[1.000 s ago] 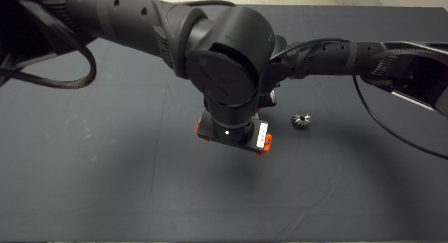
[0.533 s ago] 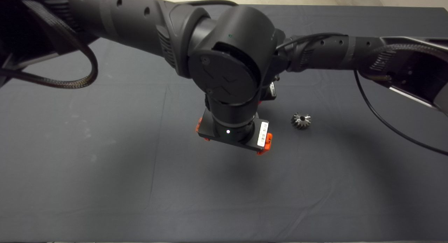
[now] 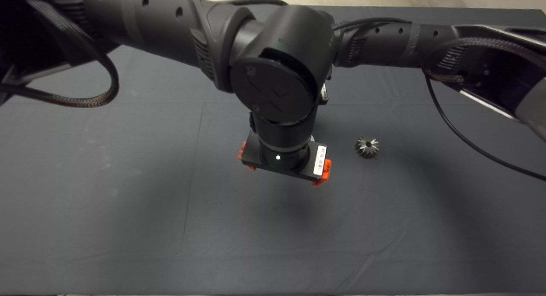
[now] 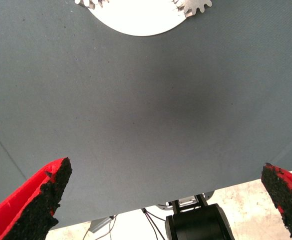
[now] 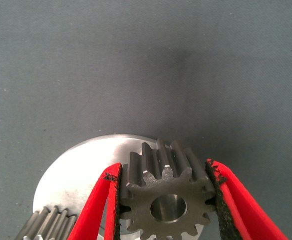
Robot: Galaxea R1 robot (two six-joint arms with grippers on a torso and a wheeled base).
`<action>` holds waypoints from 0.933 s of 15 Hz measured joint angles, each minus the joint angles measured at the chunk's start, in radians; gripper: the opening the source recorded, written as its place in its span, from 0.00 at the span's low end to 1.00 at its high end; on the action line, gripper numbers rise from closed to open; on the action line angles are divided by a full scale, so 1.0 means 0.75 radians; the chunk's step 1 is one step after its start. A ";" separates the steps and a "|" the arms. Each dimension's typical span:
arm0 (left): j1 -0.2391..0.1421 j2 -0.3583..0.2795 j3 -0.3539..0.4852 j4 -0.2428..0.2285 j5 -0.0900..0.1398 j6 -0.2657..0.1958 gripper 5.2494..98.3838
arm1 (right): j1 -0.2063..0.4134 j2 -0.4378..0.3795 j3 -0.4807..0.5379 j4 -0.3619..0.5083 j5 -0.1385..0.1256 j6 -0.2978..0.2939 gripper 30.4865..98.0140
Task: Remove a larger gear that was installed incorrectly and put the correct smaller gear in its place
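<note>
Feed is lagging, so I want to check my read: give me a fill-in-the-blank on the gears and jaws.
1. The right gripper has its jaws ___ on the smaller gear.
2. The larger gear lies loose on the ___, held by neither gripper.
3. The left gripper has its jaws wide ___, holding nothing.
Missing words: shut; mat; open.

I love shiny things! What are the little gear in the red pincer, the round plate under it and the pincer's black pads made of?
The smaller gear, held in the right pincer over the round plate, looks like steel: grey, dull sheen, sharp-cut teeth. That plate seems brushed metal: bright silver, fine streaks. The pads look like rubber, perhaps: black, rough, crumbly.
</note>
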 measured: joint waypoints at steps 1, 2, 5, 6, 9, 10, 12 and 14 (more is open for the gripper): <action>0.000 -0.001 0.000 0.000 0.000 0.000 0.99 | 0.000 0.001 -0.001 0.000 -0.001 -0.002 0.08; 0.000 -0.001 0.000 0.000 0.001 0.000 0.99 | 0.000 0.004 -0.003 0.000 -0.001 -0.003 0.08; 0.000 0.003 0.000 0.000 0.000 0.000 0.99 | 0.013 0.007 -0.003 0.043 -0.001 -0.003 0.08; 0.000 0.003 0.000 0.000 0.000 0.000 0.99 | 0.030 0.007 -0.003 0.069 -0.001 -0.003 0.08; 0.000 0.003 0.000 0.001 0.000 0.000 0.99 | 0.055 0.007 -0.003 0.102 0.001 -0.005 0.08; 0.000 0.003 0.000 0.000 0.000 0.000 0.99 | 0.053 0.007 -0.003 0.112 0.000 -0.005 0.08; 0.000 0.003 0.000 0.000 0.000 0.000 0.99 | 0.051 0.007 -0.003 0.121 -0.001 -0.006 0.08; 0.000 0.003 0.000 0.000 0.000 0.000 0.99 | 0.051 0.007 -0.003 0.124 0.000 -0.008 0.08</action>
